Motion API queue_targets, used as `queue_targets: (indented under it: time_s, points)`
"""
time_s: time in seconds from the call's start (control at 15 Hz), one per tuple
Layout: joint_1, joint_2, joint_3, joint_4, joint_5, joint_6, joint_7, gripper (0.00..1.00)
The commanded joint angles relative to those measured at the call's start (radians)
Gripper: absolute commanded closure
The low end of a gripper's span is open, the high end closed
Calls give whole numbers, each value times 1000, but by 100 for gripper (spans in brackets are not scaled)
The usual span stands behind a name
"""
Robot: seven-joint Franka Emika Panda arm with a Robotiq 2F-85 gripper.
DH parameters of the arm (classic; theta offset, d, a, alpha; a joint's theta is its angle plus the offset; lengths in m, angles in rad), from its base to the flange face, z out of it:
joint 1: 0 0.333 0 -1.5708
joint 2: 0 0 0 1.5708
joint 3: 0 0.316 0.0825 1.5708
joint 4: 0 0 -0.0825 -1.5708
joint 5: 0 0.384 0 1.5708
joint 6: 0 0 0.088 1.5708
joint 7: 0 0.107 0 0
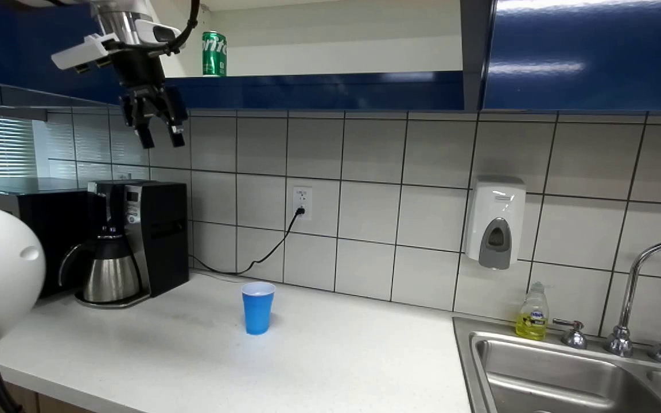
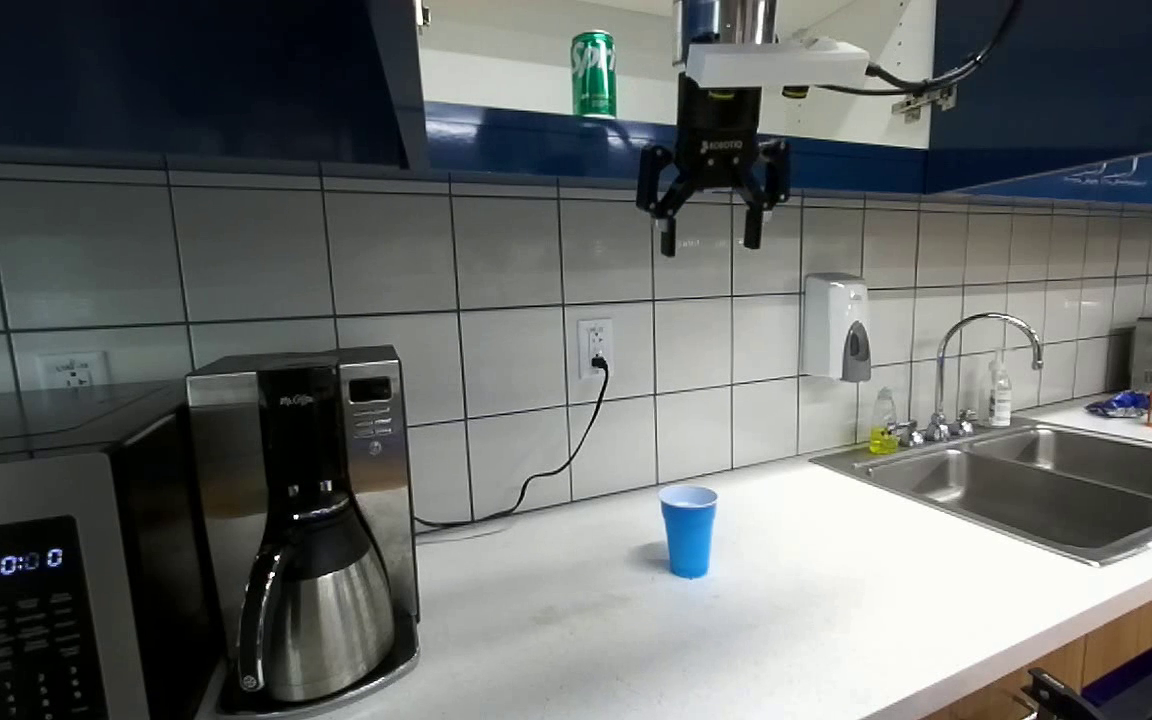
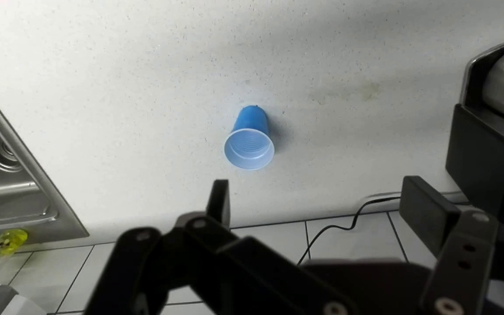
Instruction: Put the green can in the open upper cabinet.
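Note:
The green can (image 1: 214,54) (image 2: 593,75) stands upright inside the open upper cabinet (image 1: 336,43) (image 2: 501,60), close to its glossy blue lower edge. Both exterior views show it there, apart from the arm. My gripper (image 1: 162,141) (image 2: 711,240) hangs fingers-down in front of the cabinet, with its fingertips below the shelf's level. Its jaws are spread wide and nothing is between them. From the wrist, the gripper (image 3: 317,192) points down at the counter; neither can nor cabinet shows in that view.
A blue cup (image 1: 258,310) (image 2: 688,532) (image 3: 250,144) stands on the counter below. The coffee maker (image 2: 376,450) and microwave (image 2: 31,560) are at one end, the sink (image 1: 554,373) at the other. A white soap dispenser (image 1: 497,221) hangs on the tiled wall, where a cord (image 2: 576,450) is plugged in.

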Motion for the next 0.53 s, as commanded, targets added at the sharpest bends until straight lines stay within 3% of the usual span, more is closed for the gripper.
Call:
queue_targets:
  time_s: [0.0, 0.47]
  points:
    - [-17, -25, 3, -66, 39, 41, -42, 0]
    - [-28, -5, 22, -72, 35, 25, -18, 0]
